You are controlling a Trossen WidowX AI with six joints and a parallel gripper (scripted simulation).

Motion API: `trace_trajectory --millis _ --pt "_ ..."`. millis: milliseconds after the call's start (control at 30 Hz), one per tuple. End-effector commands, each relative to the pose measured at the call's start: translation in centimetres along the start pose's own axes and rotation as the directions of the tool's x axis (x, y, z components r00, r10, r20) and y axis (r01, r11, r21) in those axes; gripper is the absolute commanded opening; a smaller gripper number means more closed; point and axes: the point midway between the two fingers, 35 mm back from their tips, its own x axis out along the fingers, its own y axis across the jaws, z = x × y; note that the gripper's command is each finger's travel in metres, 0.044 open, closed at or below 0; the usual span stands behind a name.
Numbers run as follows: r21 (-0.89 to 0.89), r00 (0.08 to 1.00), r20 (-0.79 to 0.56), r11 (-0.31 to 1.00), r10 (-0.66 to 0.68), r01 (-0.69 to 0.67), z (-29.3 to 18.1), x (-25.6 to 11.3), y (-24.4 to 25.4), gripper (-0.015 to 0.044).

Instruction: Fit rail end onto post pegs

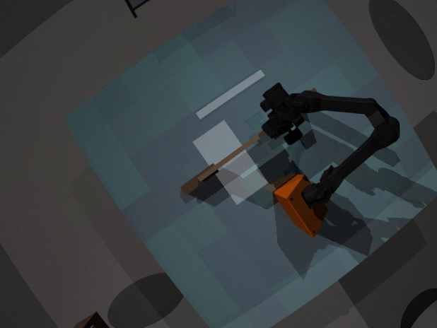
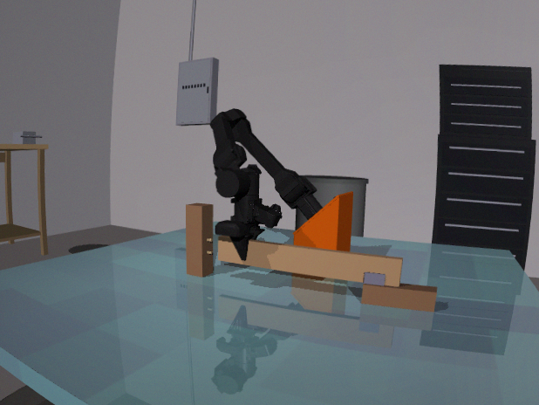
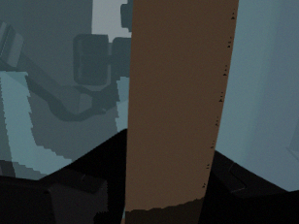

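Post (image 2: 199, 240) upright at left in the exterior view, toward the table's (image 1: 170, 254) (image 2: 262, 362) far left corner; two pegs (image 2: 209, 246) face right, exposed. Small gap, then near end of rail (image 1: 237, 152) (image 2: 314, 259) (image 3: 175, 106), raised off the table. Gripper (image 2: 244, 257) closed on rail near that end. Open tabletop between rail and front edge. Far end at bracket (image 2: 374, 279) on footboard block (image 1: 189, 187) (image 2: 399, 298), toward right edge.
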Motion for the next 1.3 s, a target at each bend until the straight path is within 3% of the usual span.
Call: trace_trajectory --millis 0,1267 --pt "-0.002 1.000 -0.002 1.000 -0.002 0.002 -0.2 -0.1 0.0 0.0000" --pt "-0.002 1.000 -0.003 1.000 -0.002 0.002 -1.4 -0.1 -0.1 0.0000"
